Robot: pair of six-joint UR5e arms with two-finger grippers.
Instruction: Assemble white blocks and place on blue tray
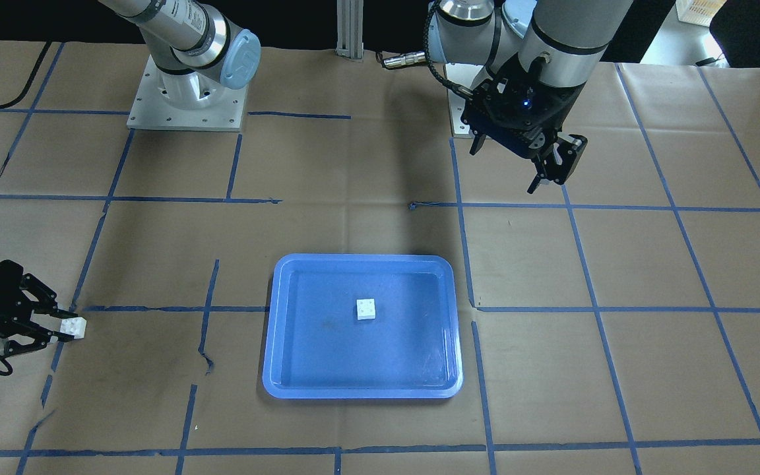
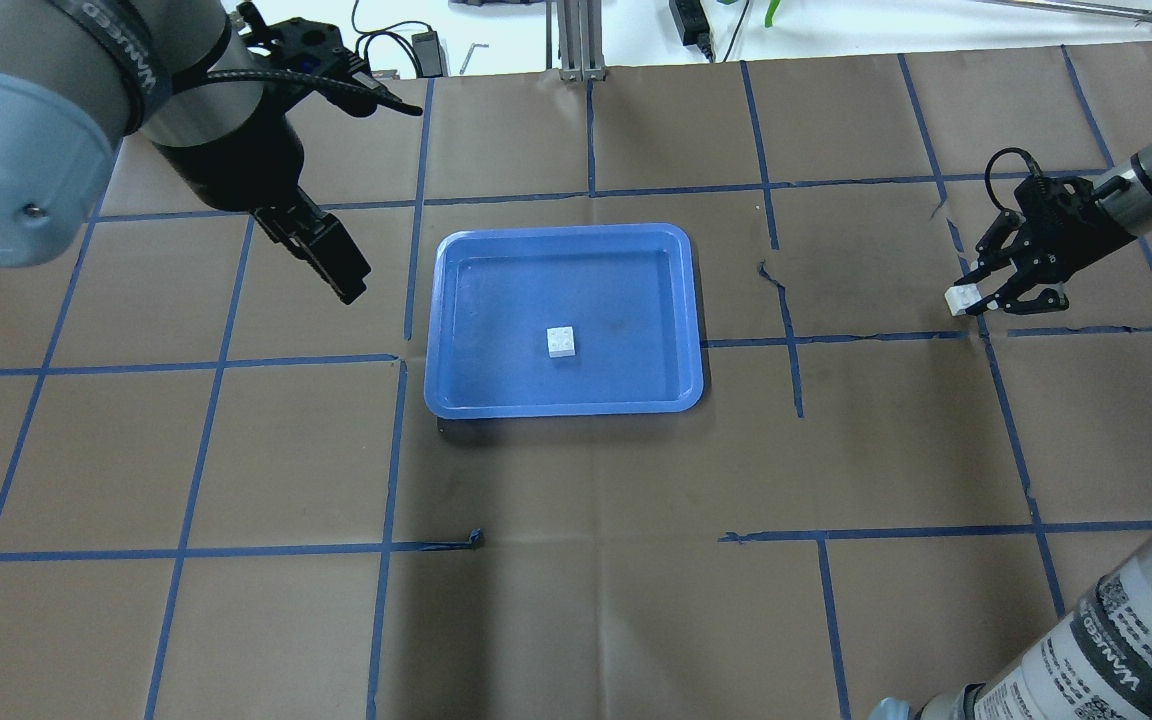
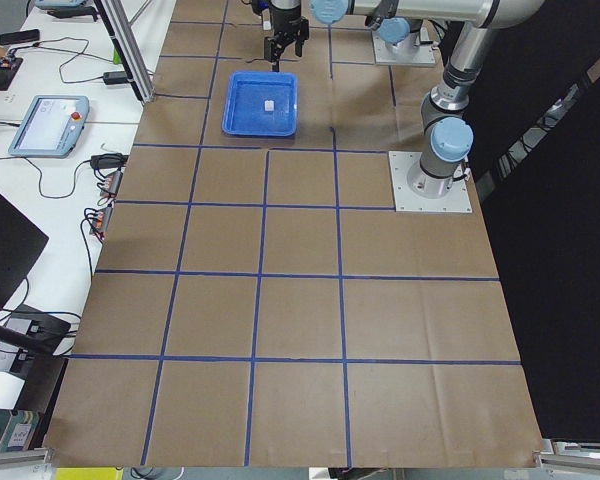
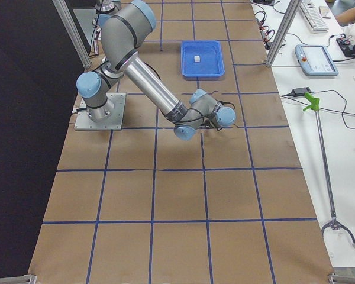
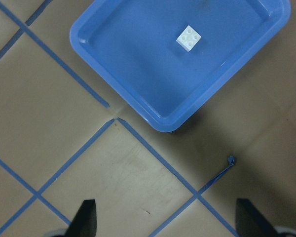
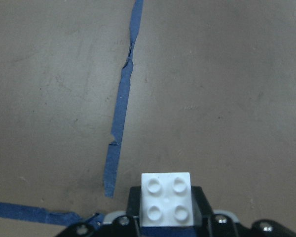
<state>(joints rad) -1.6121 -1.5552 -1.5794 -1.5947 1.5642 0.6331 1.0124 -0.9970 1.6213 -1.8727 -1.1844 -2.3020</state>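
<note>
The right gripper [image 2: 968, 298] has its jaws clamped on one white block [image 2: 958, 299], which sits between the jaw tips and projects slightly beyond them. In the right wrist view the four studs of this block [image 6: 166, 198] face the camera. Whether the block rests on the table [image 2: 576, 600] or is held just clear of it cannot be told.

The left gripper [image 1: 501, 171] hangs above the table with its jaws wide apart and nothing between them. The second white block [image 2: 562, 342] lies studs up near the middle of the blue tray [image 2: 564, 231], well apart from both pairs of jaws. In the left wrist view it [image 5: 189, 37] lies far ahead of the open jaws, beyond the near corner of the tray [image 5: 160, 126]. The tray lies between the two pairs of jaws, nearer the open ones.
</note>
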